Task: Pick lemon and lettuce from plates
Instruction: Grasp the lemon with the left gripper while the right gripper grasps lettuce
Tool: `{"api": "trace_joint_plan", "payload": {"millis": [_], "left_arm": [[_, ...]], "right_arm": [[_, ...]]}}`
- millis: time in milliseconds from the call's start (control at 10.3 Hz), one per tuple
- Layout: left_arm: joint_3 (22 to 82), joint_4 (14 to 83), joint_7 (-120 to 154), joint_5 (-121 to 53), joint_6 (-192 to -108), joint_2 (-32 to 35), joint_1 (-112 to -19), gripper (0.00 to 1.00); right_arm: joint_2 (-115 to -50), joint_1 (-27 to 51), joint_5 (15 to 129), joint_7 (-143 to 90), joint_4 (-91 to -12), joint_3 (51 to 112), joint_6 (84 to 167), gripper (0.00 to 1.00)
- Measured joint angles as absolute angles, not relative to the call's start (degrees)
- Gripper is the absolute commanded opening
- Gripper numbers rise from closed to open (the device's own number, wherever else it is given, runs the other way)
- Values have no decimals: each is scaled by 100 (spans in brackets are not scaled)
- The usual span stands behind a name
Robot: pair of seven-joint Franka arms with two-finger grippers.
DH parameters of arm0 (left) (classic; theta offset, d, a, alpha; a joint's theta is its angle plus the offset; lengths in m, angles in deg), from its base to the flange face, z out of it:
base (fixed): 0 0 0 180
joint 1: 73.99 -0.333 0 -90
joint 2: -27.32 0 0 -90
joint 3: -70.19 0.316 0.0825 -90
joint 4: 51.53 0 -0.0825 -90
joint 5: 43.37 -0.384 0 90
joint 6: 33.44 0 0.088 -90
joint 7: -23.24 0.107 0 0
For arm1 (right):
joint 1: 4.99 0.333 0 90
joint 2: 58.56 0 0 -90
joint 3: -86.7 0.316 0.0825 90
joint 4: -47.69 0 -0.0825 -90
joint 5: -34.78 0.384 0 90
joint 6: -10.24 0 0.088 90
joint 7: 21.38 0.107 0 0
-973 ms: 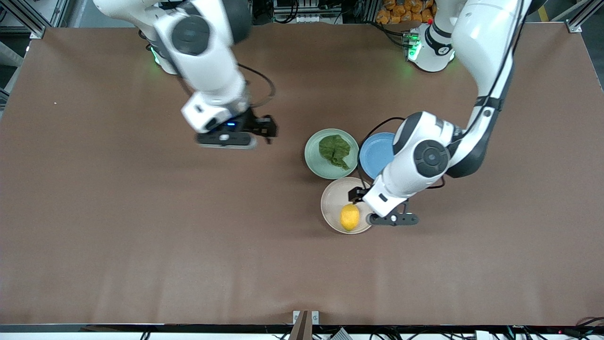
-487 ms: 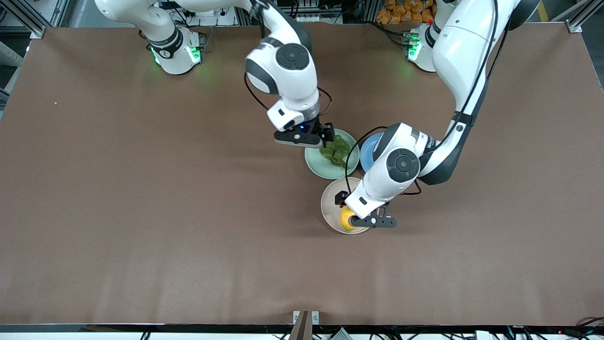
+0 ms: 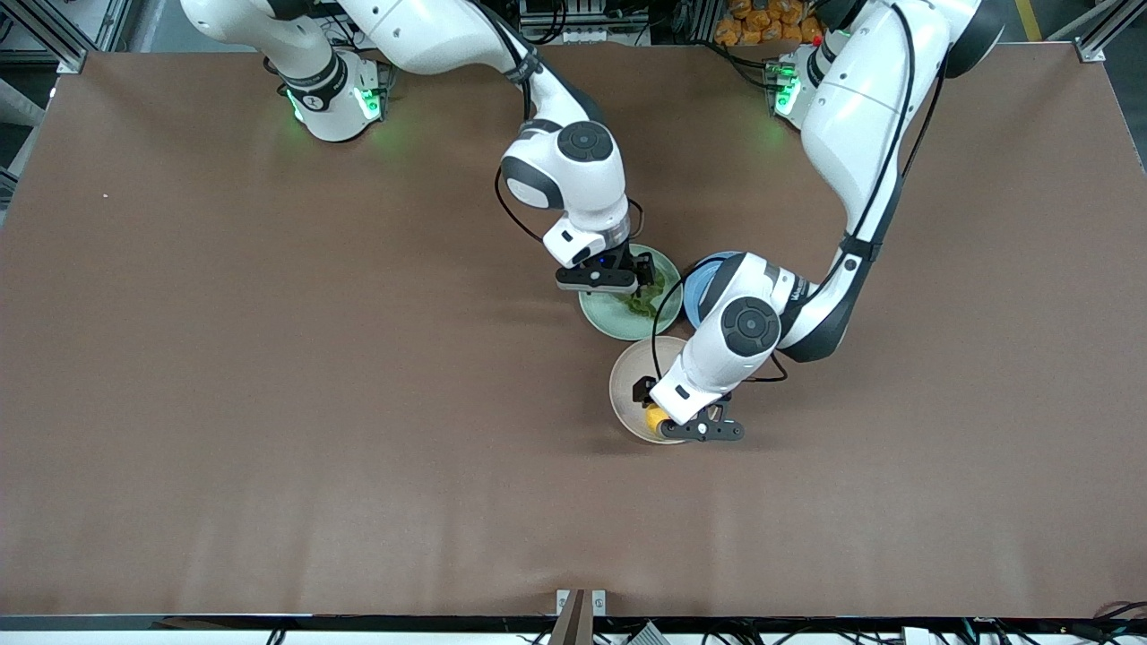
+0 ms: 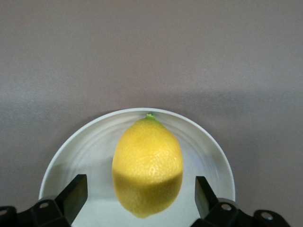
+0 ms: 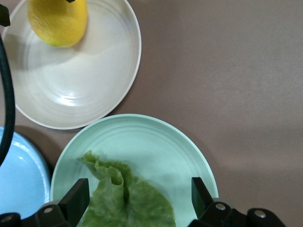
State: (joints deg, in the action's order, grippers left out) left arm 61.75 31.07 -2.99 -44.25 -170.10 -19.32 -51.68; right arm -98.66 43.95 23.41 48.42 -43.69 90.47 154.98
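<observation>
Brown table [image 3: 269,403] carries three touching plates: mint plate [image 3: 618,321], beige plate [image 3: 627,385], blue plate [image 3: 699,296]. Wrist views reveal what arms hide from the front: right gripper [image 5: 137,203], fingers apart, over the wrinkly lettuce [image 5: 128,203]; left gripper [image 4: 139,198] straddling the dimpled lemon [image 4: 147,165] (untouched, on beige)

A robotics lab: two arm bases [image 3: 332,90] bolted to a brown table [image 3: 269,403], aluminium framing [image 3: 54,36].
</observation>
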Motion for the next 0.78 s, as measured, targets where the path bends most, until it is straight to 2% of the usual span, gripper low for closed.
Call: {"api": "trace_joint_plan", "payload": {"millis": [195, 292, 389, 487, 681, 779], "left_arm": [[6191, 3102, -299, -4426, -17127, -2046, -5134, 100], [6194, 3102, -307, -4426, -17203, -2089, -5131, 81], [6201, 3101, -422, -4426, -17274, -2111, -5131, 22], [6207, 3100, -625, -4426, -17296, -2118, -5131, 0], [6207, 3088, -814, -4426, -17302, -2129, -5130, 0], [6207, 3086, -832, -4426, -17303, -2129, -5130, 0]], "right_arm": [[-9973, 4472, 2218, 5003, -4347, 9062, 15520, 76], [-10069, 4538, 2134, 5161, -4288, 9063, 15536, 76], [-10211, 4586, 1995, 5390, -4156, 9064, 15554, 76], [-10367, 4621, 1828, 5635, -4003, 9065, 15564, 76], [-10573, 4641, 1682, 5901, -3811, 9076, 15617, 71], [-10597, 4642, 1673, 5922, -3783, 9107, 15642, 61]]}}
